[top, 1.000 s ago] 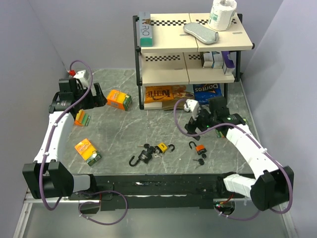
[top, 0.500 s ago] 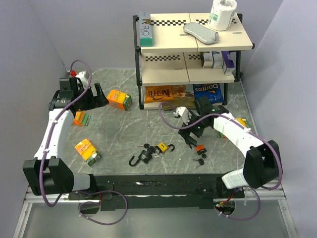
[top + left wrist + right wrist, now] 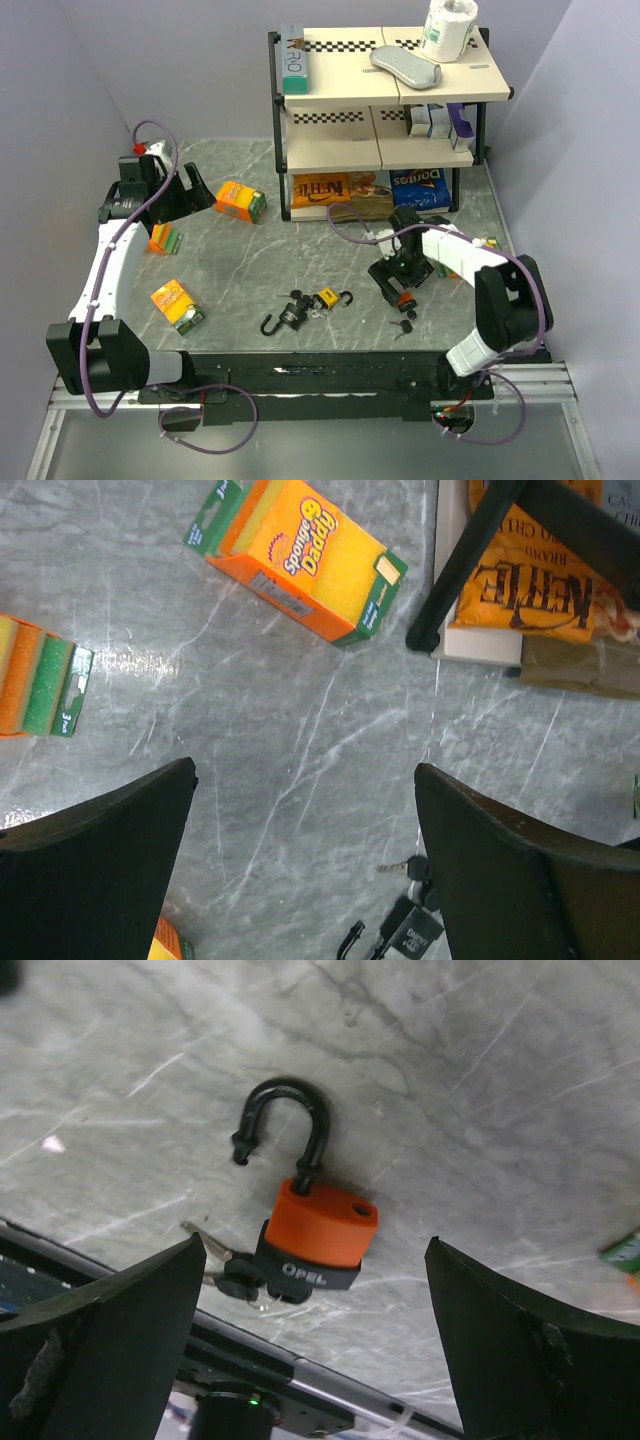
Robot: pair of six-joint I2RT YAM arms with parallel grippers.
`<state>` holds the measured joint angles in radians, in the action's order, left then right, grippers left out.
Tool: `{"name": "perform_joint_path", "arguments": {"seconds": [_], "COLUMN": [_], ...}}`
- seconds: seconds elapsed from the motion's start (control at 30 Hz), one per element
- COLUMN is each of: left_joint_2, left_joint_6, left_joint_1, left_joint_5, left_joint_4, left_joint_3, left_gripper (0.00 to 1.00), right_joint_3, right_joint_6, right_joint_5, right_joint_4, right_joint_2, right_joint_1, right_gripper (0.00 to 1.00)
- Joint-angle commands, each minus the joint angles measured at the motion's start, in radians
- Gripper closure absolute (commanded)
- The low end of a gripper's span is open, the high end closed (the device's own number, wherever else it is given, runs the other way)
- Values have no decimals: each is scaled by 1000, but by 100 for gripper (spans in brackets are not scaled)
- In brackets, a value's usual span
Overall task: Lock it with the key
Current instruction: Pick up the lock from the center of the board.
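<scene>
Overhead view of a grey marbled tabletop (image 3: 250, 255) with two robot arms. An orange padlock (image 3: 404, 298) lies flat on the tabletop. The right hand (image 3: 397, 282) hangs directly over the padlock, close above it. A small bunch of keys (image 3: 404, 322) lies against the padlock's near side. A cluster of other padlocks (image 3: 300, 310) sits to the padlock's left. A tiered shelf rack (image 3: 283, 140) stands beyond the padlock. The left hand (image 3: 195, 190) is far to the padlock's left and farther back, well apart from it. An orange sponge box (image 3: 240, 200) also lies out that way.

Left wrist view, looking down at the tabletop. Two black fingers (image 3: 100, 880) stand wide apart with nothing between them, so this hand is open. Below it lie the sponge box, a green-edged sponge pack (image 3: 40, 675), a bag of Kettle chips (image 3: 540, 590) and one black foot of the shelf rack.

Right wrist view, looking down. The orange padlock fills the centre. Its black shackle (image 3: 290, 1085) is raised with one end free of the body, so it is unlocked. The keys, with black heads, touch the padlock's lower left corner. Whether one sits in the keyhole cannot be told. This hand's fingers (image 3: 100, 1330) are spread wide, one on each side of the padlock, gripping nothing.
</scene>
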<state>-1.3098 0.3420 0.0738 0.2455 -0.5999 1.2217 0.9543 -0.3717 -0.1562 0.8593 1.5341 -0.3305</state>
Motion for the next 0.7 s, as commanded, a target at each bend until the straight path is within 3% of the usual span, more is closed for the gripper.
{"name": "perform_joint_path", "arguments": {"seconds": [0.0, 0.4, 0.5, 0.67], "left_joint_2": [29, 15, 9, 9], "left_joint_6": [52, 75, 80, 84], "left_joint_1": [3, 4, 3, 4], "left_joint_5": [-40, -97, -104, -101], "left_joint_4": [51, 61, 61, 66], "left_joint_3": [21, 27, 35, 39], "left_gripper": [4, 4, 4, 4], "right_joint_3": [8, 23, 26, 34], "right_joint_6": [89, 100, 97, 90], "right_joint_5": [38, 43, 38, -5], "right_joint_4": [15, 26, 30, 43], "right_joint_2": [63, 185, 198, 195], "right_joint_1": [13, 36, 38, 38], "right_gripper": [1, 10, 18, 41]}}
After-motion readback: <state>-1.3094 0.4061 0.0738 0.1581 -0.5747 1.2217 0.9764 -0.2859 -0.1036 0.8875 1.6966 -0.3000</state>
